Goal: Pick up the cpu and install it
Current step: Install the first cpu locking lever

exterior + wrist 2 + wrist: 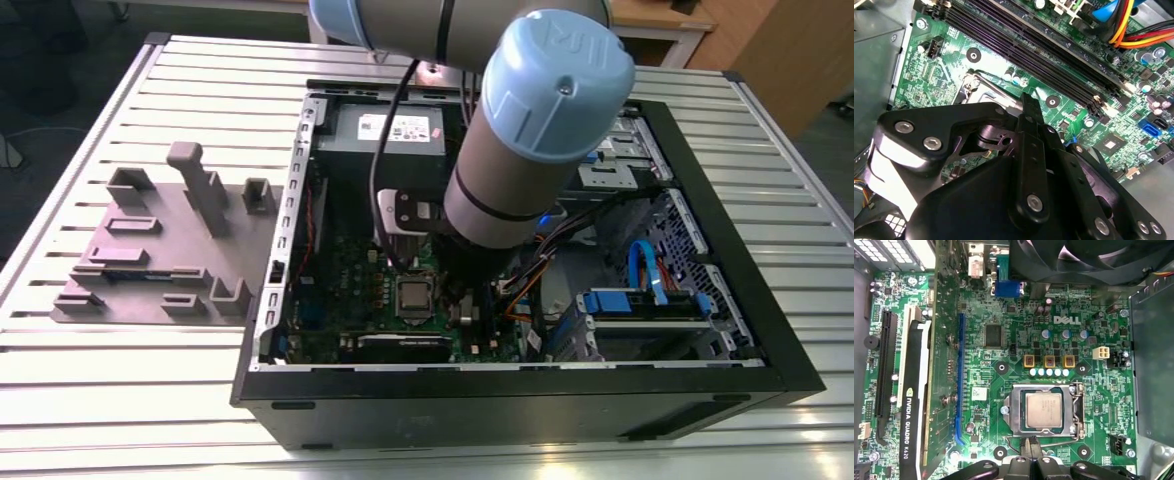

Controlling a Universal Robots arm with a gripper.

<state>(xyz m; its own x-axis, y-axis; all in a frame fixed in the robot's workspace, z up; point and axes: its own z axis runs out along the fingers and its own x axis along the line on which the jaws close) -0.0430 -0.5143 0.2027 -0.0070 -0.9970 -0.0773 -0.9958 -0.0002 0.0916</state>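
Silver-grey, the cpu (1043, 410) is seen seated inside the socket frame (1015, 412) of the green motherboard (1004, 340), so the placing is judged done. The tool (1030, 449) is found just at 6 o'clock of the frame, closed on nothing.

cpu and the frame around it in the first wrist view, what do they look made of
The cpu top looks like brushed silver-grey metal: flat, with a dull, even sheen. The socket frame around it looks like bare stamped steel, brighter and more reflective, with bent edges and a wire lever. The motherboard beneath looks like green lacquered circuit board.
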